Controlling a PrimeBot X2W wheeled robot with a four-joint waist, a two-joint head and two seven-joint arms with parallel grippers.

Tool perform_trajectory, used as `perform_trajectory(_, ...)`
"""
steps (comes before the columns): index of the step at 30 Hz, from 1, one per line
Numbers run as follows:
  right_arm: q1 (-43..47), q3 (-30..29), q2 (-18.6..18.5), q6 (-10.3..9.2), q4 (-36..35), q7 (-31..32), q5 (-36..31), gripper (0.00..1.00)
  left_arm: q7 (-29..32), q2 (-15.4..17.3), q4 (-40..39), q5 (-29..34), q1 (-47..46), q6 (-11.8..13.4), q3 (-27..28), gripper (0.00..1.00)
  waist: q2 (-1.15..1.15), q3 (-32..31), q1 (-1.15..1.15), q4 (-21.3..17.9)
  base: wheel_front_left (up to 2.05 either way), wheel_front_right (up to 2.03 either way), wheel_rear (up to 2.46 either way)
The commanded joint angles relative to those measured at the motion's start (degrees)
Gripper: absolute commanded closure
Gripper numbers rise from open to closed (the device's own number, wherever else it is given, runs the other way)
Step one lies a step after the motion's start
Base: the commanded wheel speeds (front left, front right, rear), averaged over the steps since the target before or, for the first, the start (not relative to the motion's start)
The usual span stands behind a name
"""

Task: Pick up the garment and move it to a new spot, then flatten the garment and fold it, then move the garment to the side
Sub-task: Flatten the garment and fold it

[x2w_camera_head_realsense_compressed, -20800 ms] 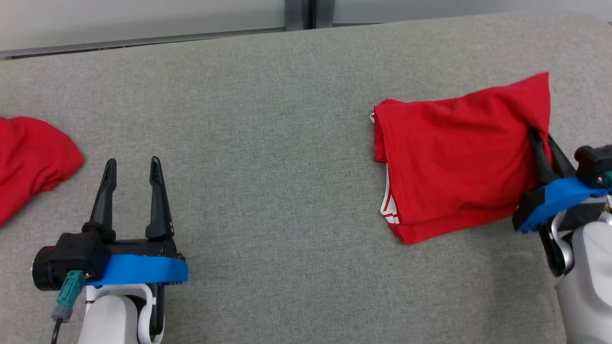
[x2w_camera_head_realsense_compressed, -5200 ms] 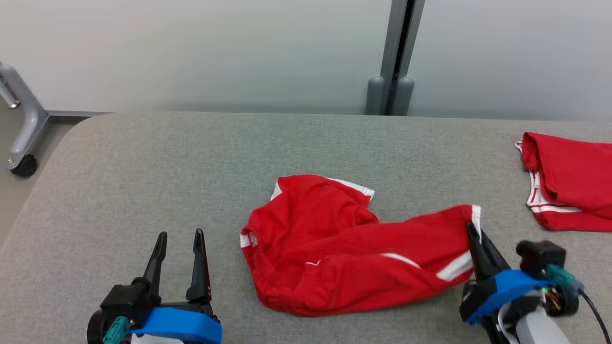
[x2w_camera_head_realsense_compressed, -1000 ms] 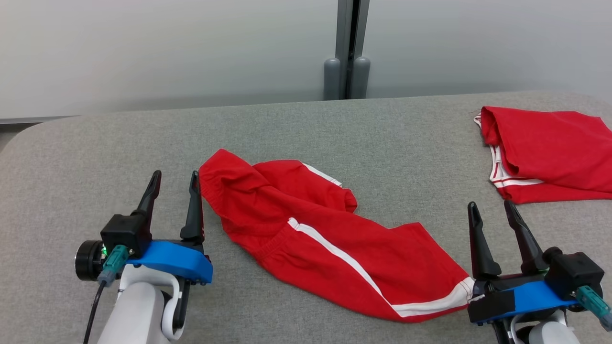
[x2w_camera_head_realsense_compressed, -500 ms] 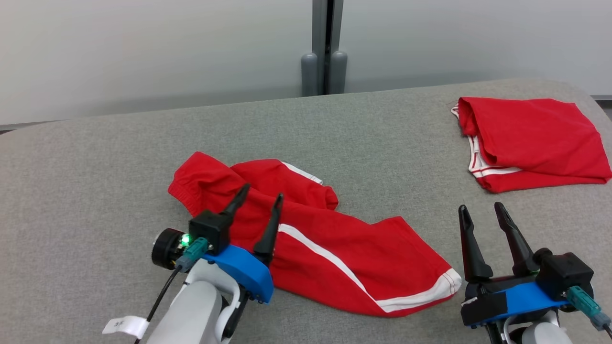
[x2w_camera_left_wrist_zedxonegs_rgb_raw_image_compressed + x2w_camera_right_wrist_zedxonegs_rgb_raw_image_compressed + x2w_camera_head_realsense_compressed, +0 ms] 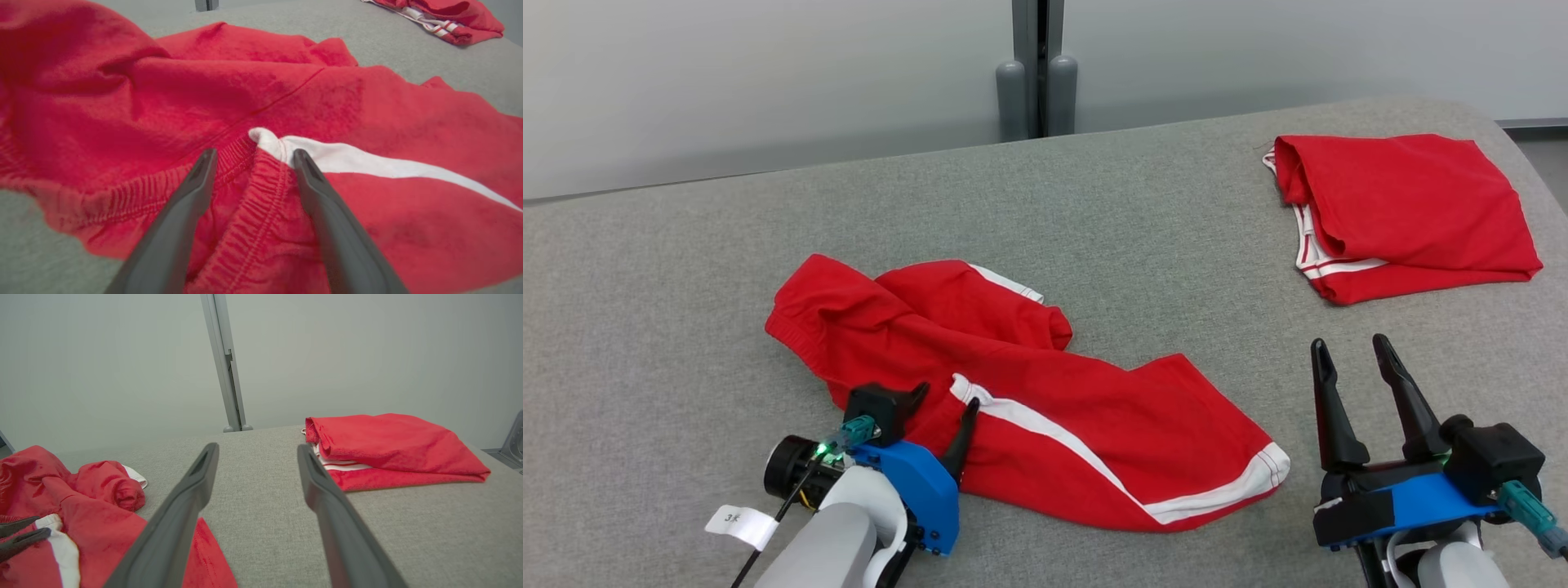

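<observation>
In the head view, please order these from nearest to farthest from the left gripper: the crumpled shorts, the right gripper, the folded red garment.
1. The crumpled shorts: right at the open jaws of the left gripper.
2. The right gripper: near right side.
3. The folded red garment: far right corner.

I see a bench (image 5: 1160,204) covered in grey woven fabric, its far corner rounded. Behind it stand pale matte wall panels (image 5: 768,73), joined by a vertical grey post (image 5: 1037,49). Lighting is even and diffuse.
</observation>
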Motion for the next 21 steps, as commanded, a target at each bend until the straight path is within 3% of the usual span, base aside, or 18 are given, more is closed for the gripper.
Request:
perform_trajectory(1,-0.41,-0.09,-0.07,0.01,-0.21,-0.20,0.58,0.00,0.67,0.11,0.51,-0.89,-0.96,-0.09,-0.95,0.00,0.00,0.15,0.00,-0.01,0.00,0.00,0.00)
perform_trajectory(5,-0.82,0.01,-0.06,0.01,-0.29,-0.20,0.79,0.00,2.24,0.02,1.37,-3.97,-1.21,-0.09,-3.70,0.00,0.00,0.51,0.00,-0.14,0.00,0.00,0.00)
perform_trajectory(6,-0.93,0.08,-0.06,0.01,-0.33,-0.20,0.80,0.00,2.47,0.01,1.46,-4.68,-1.44,-0.09,-4.46,0.33,0.00,0.56,0.00,-0.19,0.00,0.00,0.00)
perform_trajectory(7,-1.00,0.18,-0.06,0.01,-0.37,-0.20,0.85,0.00,2.48,0.14,1.49,-5.03,-1.76,-0.09,-5.18,0.56,0.00,0.57,0.00,-0.28,0.00,0.00,0.00)
perform_trajectory(8,-1.11,0.11,-0.06,0.01,-0.48,-0.20,0.88,0.00,1.82,0.32,1.45,-5.46,-2.17,-0.09,-5.73,1.00,0.00,0.59,0.00,-0.34,0.00,0.00,0.00)
perform_trajectory(15,0.47,-1.04,-0.07,0.01,-0.67,-0.20,0.60,0.00,-4.78,0.95,0.83,-6.99,-3.01,-0.09,-5.96,1.00,0.00,-0.22,0.00,1.03,0.00,0.00,0.00)
perform_trajectory(21,1.17,-1.56,-0.07,0.01,-0.35,-0.20,0.65,0.00,-7.95,2.30,-2.91,-6.51,1.80,0.77,-5.68,1.00,0.00,-1.63,0.00,3.85,0.00,0.00,0.00)
